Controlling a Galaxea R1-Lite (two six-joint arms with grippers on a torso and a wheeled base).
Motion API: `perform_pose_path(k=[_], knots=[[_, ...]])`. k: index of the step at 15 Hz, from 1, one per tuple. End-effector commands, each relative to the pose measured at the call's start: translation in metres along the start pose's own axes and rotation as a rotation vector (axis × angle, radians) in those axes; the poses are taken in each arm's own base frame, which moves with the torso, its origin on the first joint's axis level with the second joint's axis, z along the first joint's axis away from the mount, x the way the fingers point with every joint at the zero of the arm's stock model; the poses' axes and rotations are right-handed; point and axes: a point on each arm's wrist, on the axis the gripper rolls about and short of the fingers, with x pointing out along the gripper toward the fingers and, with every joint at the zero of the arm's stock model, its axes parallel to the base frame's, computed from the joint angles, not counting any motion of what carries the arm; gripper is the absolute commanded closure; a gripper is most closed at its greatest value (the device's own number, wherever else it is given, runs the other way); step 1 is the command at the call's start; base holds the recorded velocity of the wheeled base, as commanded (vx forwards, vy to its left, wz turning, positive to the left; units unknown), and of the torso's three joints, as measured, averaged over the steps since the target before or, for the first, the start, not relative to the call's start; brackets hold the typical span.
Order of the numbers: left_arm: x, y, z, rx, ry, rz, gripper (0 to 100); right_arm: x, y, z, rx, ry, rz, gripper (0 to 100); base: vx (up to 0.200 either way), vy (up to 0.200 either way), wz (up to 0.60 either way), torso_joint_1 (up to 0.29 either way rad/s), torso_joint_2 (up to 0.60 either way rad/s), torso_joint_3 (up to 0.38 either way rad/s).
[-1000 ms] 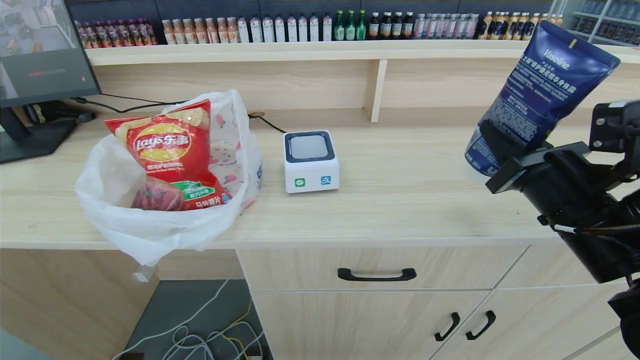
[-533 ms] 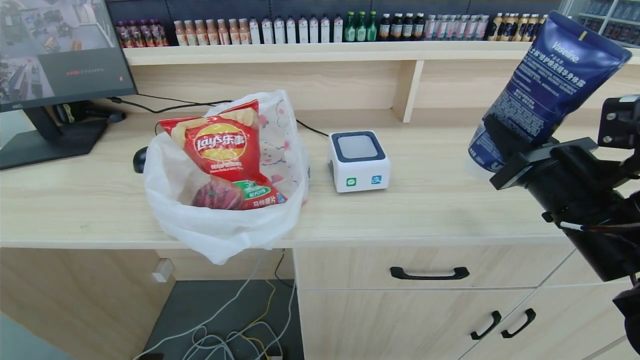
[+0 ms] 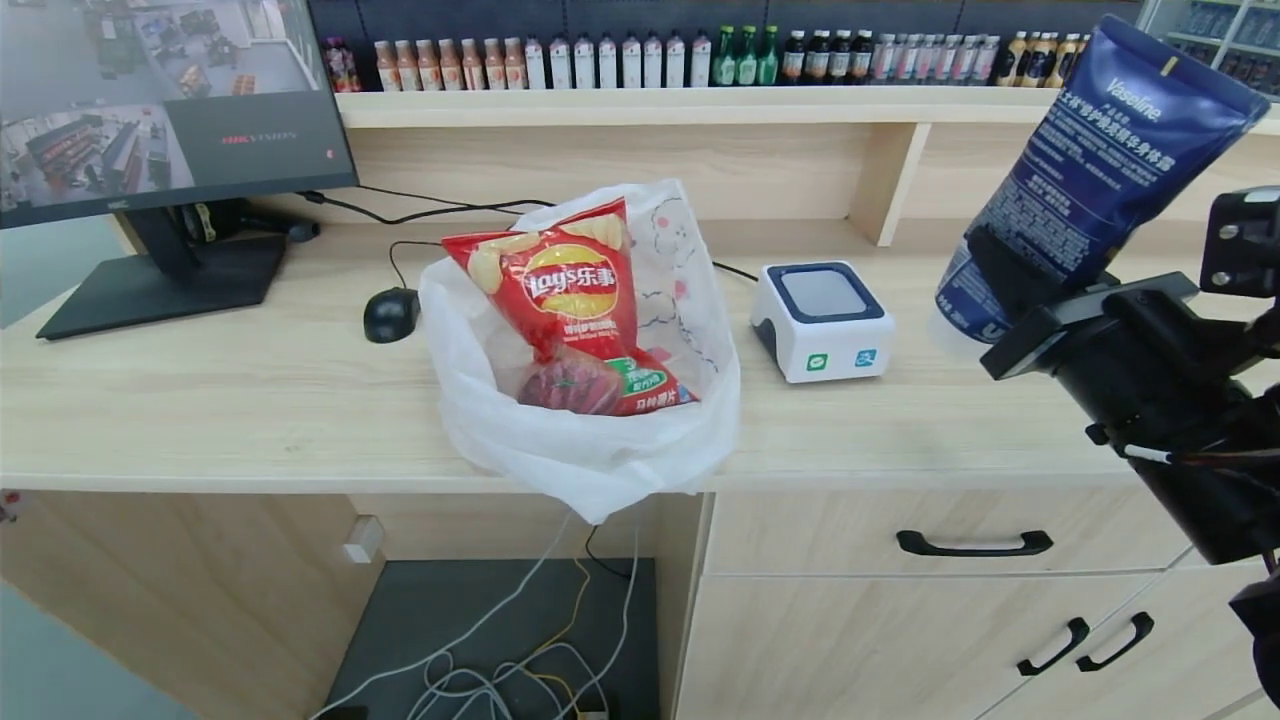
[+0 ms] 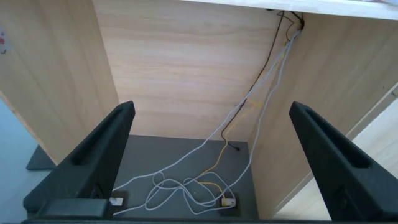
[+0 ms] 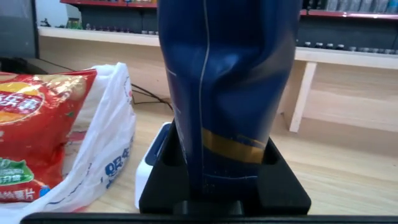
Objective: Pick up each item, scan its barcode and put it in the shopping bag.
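Status: right claw clamped on pouch, aloft at 2 o'clock from scanner. Advise: present barcode face squarely over scanner window, hold steady, then bag at scanner's 9 o'clock. Note: left claw spread, empty.

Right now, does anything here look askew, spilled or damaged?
Nothing spilled or damaged. The shopping bag sags over the counter's front edge, and the blue pouch sits tilted in the right gripper.

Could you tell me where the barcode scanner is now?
In the head view, the white barcode scanner sits on the wooden counter, right of centre, between the shopping bag and the right hand holding the blue tube.
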Motion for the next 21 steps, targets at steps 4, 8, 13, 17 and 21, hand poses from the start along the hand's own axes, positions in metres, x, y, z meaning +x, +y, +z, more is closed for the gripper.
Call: perform_pose_path(k=[4, 8, 13, 17, 21], knots=[[0.000, 0.000, 0.000, 0.000, 0.000, 0.000, 0, -0.002, -0.001, 0.001, -0.031, -0.001, 0.001, 100, 0.000, 0.000, 0.00, 0.000, 0.00, 0.000], [0.000, 0.000, 0.000, 0.000, 0.000, 0.002, 0, -0.004, -0.008, -0.006, -0.156, 0.040, -0.024, 100, 0.000, 0.000, 0.00, 0.000, 0.00, 0.000], [0.000, 0.000, 0.000, 0.000, 0.000, 0.000, 0, 0.019, -0.003, 0.010, -0.405, 0.060, 0.007, 100, 0.000, 0.000, 0.00, 0.000, 0.00, 0.000], [0.000, 0.000, 0.000, 0.000, 0.000, 0.002, 0, 0.039, 0.013, 0.028, -0.486, 0.033, 0.065, 100, 0.000, 0.000, 0.00, 0.000, 0.00, 0.000], [0.000, 0.000, 0.000, -0.001, 0.000, 0.000, 0, 0.049, 0.024, 0.040, -0.531, 0.037, 0.117, 100, 0.000, 0.000, 0.00, 0.000, 0.00, 0.000]])
